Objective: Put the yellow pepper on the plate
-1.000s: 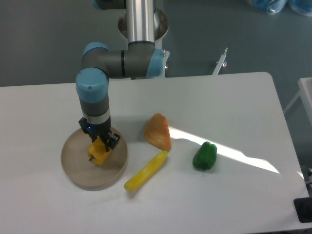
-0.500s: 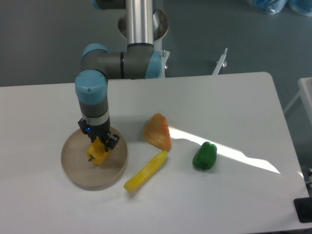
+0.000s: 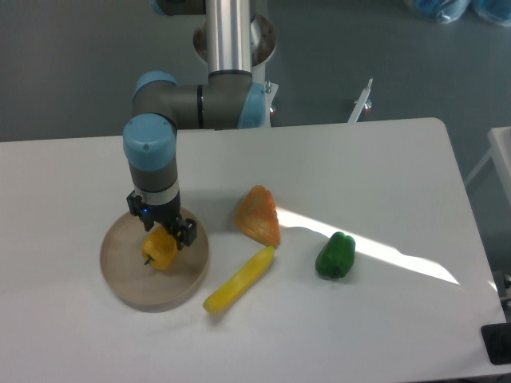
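While the tool [image 3: 162, 230] is pointing straight down over the plate [image 3: 128, 279], its fingers are sitting at either side of the yellow pepper [image 3: 159, 250], open. That pepper is lying inside the plate's rim, right under the tool. Beside the plate, a long yellow piece [image 3: 239, 279] is resting on the table [image 3: 359, 167].

No text, label, brand, number or sign can be read anywhere in the view: none on the grey-and-blue robot arm [image 3: 152, 159], the round beige plate [image 3: 128, 279], the food pieces or the white table [image 3: 359, 167].
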Tool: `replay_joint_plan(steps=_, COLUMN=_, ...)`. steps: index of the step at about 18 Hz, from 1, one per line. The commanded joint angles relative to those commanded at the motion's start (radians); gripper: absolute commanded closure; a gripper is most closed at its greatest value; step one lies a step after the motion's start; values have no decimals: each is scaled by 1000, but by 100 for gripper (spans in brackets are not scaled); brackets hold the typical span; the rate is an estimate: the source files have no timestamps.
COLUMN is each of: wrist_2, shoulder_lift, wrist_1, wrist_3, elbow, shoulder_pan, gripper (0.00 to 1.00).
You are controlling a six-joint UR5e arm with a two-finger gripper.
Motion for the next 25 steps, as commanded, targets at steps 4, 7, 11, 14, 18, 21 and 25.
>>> replay_joint_plan(steps=4, wrist_2=3, shoulder_lift=28, wrist_1=-3, wrist_3=-3, elbow=15, shoulder_pan=9, gripper=0)
replay_joint_plan(steps=7, wrist_2=3, shoulder_lift=69, wrist_1=-3, wrist_3=5, elbow=20, shoulder_pan=58, gripper=0)
replay_joint_plan(steps=11, wrist_2=8, shoulder_lift=106, wrist_1=0, wrist_3=28, elbow=60, shoulder_pan=161, gripper=0)
replay_joint_plan(steps=14, wrist_2=52, shoulder_lift=109, wrist_1=-2, wrist_3=96, elbow=100, shoulder_pan=254, gripper=0)
replay_joint_plan(steps=18, wrist_2=63, shoulder_lift=103, wrist_1=-14, wrist_3=300, elbow=129, shoulder_pan=362, gripper=0)
replay_joint_plan(steps=21, wrist_2=75, shoulder_lift=94, wrist_1=-12, wrist_3=449, elbow=133, shoulder_pan=428, gripper=0)
replay_joint_plan(steps=25, wrist_2=87, shoulder_lift=58, wrist_1=-12, wrist_3=576, elbow=172, shoulder_pan=462, gripper=0)
